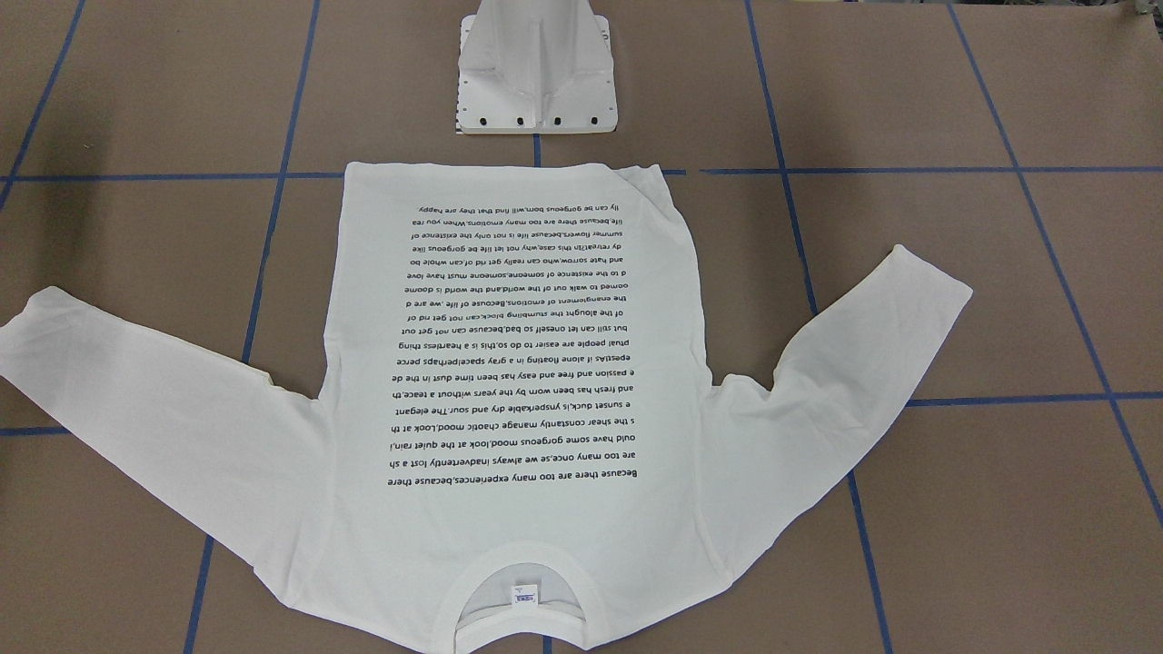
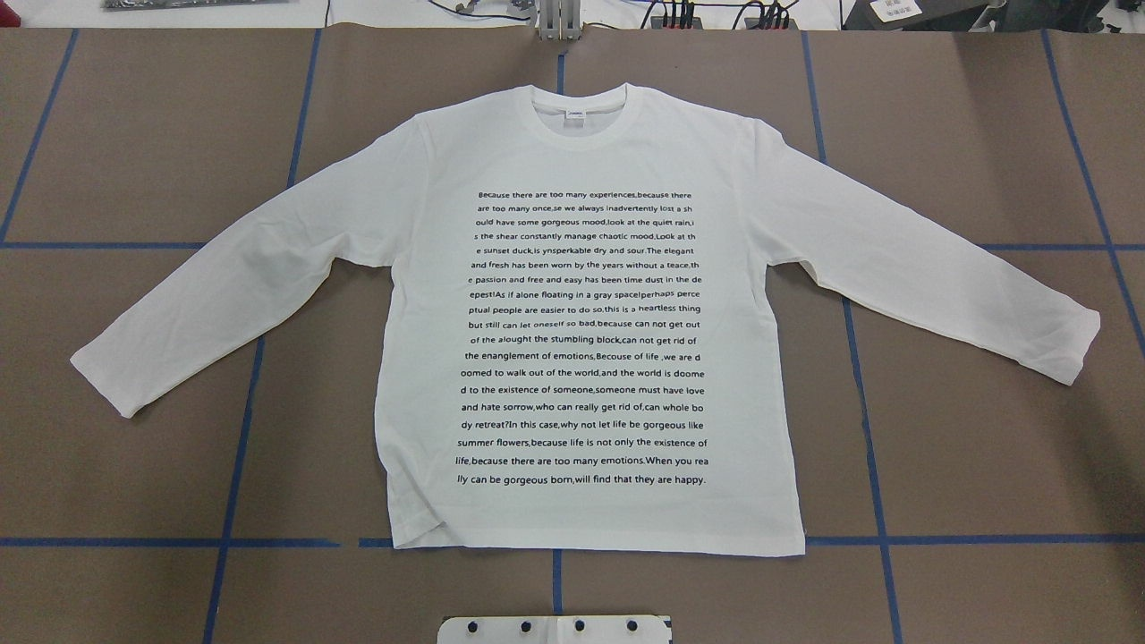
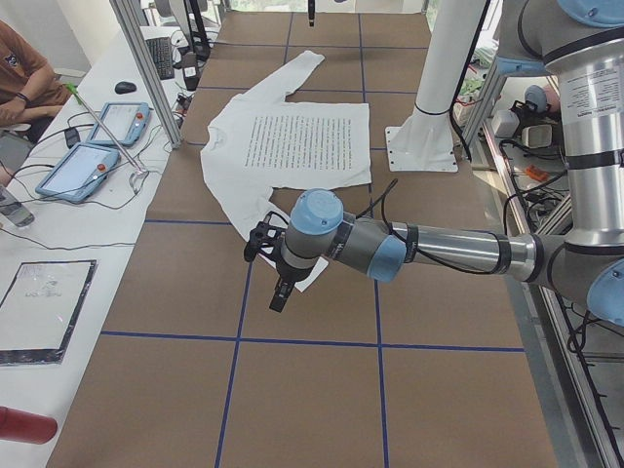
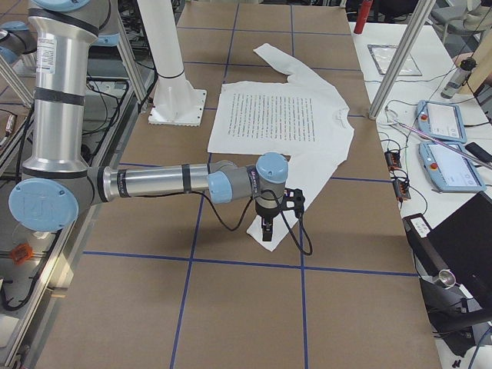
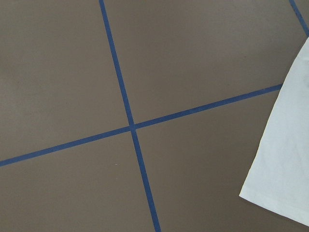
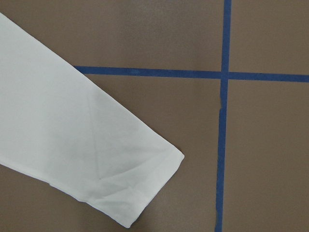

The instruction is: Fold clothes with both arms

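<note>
We see the white shirt point(image 2: 581, 161) spread flat, print up, mid table point(image 2: 134, 161), sleeves angled outward, left gripper point(image 3: 280, 291) near one cuff, right gripper point(image 4: 267, 224) near the other, we cannot tell whether either is clenched or released

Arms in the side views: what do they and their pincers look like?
The left arm and the right arm are silver-grey tubes with light blue joint caps. The left pincer and the right pincer are small, black and loosely cabled.
</note>
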`<state>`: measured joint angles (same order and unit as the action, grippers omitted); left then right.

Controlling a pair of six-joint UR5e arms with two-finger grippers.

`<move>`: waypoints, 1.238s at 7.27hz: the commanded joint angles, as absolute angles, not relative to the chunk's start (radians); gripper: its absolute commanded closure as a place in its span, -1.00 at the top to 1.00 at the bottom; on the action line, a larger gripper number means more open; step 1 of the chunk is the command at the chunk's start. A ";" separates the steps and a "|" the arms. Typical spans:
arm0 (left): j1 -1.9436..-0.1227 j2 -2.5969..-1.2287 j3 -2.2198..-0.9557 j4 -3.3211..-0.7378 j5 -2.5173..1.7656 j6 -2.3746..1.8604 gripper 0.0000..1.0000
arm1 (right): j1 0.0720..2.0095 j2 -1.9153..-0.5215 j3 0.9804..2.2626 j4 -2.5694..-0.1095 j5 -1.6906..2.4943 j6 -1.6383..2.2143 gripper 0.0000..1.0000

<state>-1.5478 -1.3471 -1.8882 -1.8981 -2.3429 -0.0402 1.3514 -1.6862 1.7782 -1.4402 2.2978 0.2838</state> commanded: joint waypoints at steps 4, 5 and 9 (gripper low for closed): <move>-1.548 -1.345 -1.884 -1.899 -2.350 -0.040 1.00 | 1.312 -1.666 1.723 -1.436 2.306 0.288 0.99; -1.548 -1.347 -1.887 -1.923 -2.364 -0.037 1.00 | 1.304 -1.667 1.706 -1.390 2.306 0.305 0.99; -1.543 -1.364 -1.864 -1.983 -2.362 -0.038 1.00 | 1.293 -1.580 1.409 -1.064 2.381 0.464 0.99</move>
<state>-1.5440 -1.3593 -1.8628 -1.9797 -2.3622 -0.0393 1.2994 -1.6119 1.4954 -1.1771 2.3588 0.3704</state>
